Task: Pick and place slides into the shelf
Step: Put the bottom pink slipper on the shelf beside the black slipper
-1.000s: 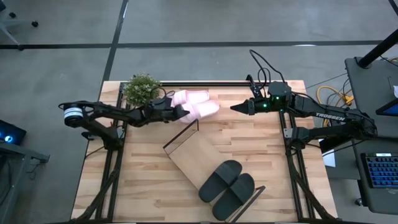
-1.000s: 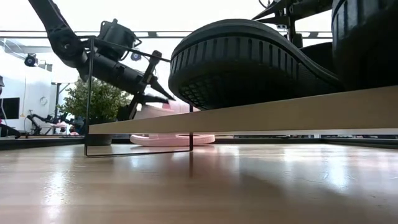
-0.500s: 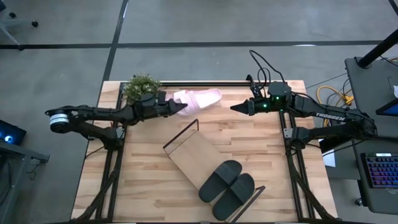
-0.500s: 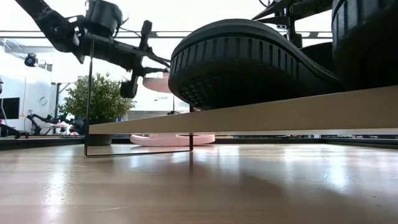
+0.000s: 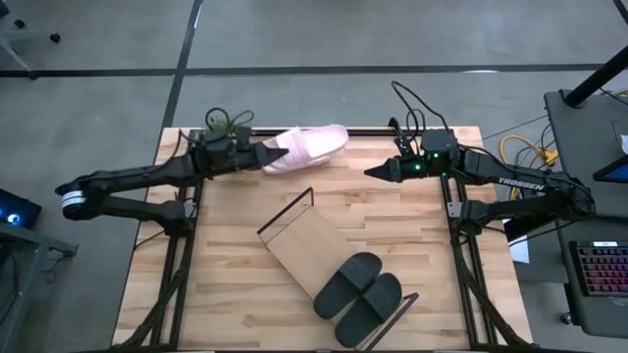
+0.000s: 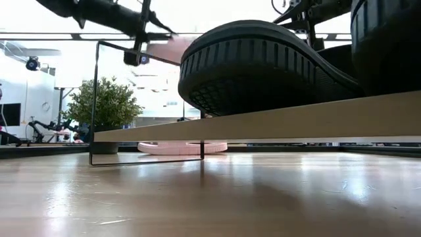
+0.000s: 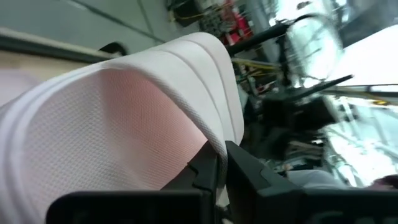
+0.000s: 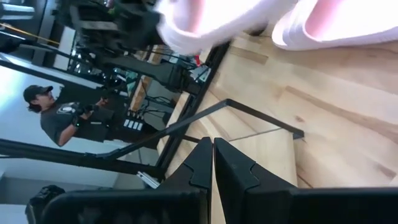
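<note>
- Holding one pale pink slide [image 5: 306, 147] clear of the tabletop [image 5: 412, 245], the left gripper [image 5: 267, 155] has its fingers clenched on the sandal's strap, at about eleven o'clock of the table in the high view.
- The second pink slide [image 6: 182, 147] lies flat on the table behind the shelf [image 5: 312, 257], seen only from the low and right wrist views; from above it is hidden under the lifted one.
- The black pair [image 5: 359, 285] already sits side by side on the shelf's five o'clock end, so the bare board toward eleven o'clock is free.
- The right gripper [image 5: 374, 171] waits at about one o'clock, fingers pressed together on nothing.
- The slide looks light and made of soft foam: the strap bows in a smooth arch in the left wrist view, so it probably flexes under a pinch.
- A hold on the strap edge lets the sole hang and swing; I judge the strap's middle the steadier place to grip.
- The matte, textured surface should not be slippery, and nothing here seems fragile.
</note>
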### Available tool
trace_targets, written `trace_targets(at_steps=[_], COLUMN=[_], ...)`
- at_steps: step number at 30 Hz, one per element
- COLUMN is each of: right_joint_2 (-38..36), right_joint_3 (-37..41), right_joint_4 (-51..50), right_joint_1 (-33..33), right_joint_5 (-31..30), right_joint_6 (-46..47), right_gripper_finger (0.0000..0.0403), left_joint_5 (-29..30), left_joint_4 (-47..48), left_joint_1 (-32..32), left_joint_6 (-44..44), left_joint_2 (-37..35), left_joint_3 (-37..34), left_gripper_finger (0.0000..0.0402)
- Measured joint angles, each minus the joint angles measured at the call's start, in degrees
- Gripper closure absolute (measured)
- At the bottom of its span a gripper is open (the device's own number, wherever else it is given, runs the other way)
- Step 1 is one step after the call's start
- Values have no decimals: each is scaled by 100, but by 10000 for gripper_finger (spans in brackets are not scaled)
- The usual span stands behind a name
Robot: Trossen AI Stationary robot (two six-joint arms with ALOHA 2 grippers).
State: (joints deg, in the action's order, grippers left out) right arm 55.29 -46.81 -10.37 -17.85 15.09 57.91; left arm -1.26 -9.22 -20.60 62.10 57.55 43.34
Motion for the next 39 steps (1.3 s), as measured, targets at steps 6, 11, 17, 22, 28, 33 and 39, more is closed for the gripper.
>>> trace_targets(at_steps=[6,11,17,22,28,33,39], right_joint_2=[-42,-50,-50,-48,-46,-40,-131], right_joint_3=[0,0,0,0,0,0,0], right_joint_4=[2,0,-7,-13,-18,-112,-580], right_joint_1=[9,9,9,9,9,9,9], right_joint_5=[3,-11,-13,28,54,156,191], right_joint_6=[62,158,178,8,-373,-499,-708], right_gripper_finger=[394,394,394,394,394,394,394], left_joint_5=[-4,-24,-23,221,974,1789,3113], left_joint_4=[676,1629,1772,1765,1844,1913,1881], left_joint_1=[0,8,11,111,557,1244,2236], left_joint_6=[-204,-432,-475,-345,-288,-137,44], left_joint_2=[-99,-132,-151,-150,-167,-99,-90], left_joint_3=[538,962,1321,1611,1784,1789,1789], left_gripper_finger=[399,400,400,400,400,400,400])
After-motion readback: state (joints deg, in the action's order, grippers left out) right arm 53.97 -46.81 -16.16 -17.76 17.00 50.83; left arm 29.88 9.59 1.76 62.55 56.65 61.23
